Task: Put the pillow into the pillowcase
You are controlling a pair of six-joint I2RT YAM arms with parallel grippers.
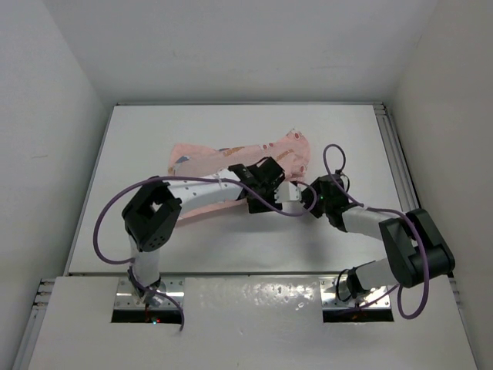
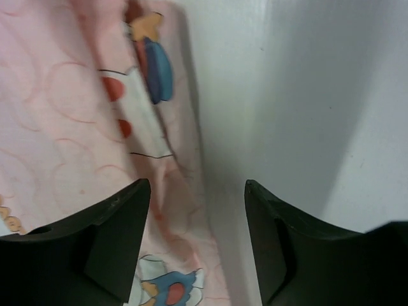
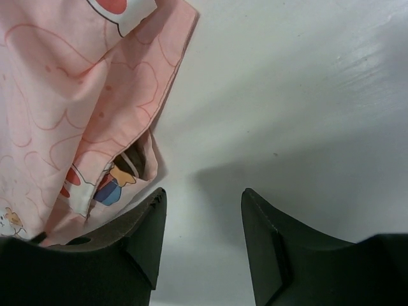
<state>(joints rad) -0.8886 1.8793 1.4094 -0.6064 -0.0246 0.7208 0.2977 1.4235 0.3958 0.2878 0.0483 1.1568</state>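
L gripper (image 2: pixel 197 191) & R gripper (image 3: pixel 204 197) both partly open, holding nothing, over the pillowcase (image 1: pixel 202 158) edge; pillow not visible, maybe inside. Looks like the finishing step; next you'd pinch that edge & pull it closed.

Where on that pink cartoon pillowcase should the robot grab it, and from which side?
The pillowcase is thin, limp cloth, so its free edge is probably the best hold. In the right wrist view the layers gape near the open right tool. Coming in low from the bare table side could pinch one layer there.
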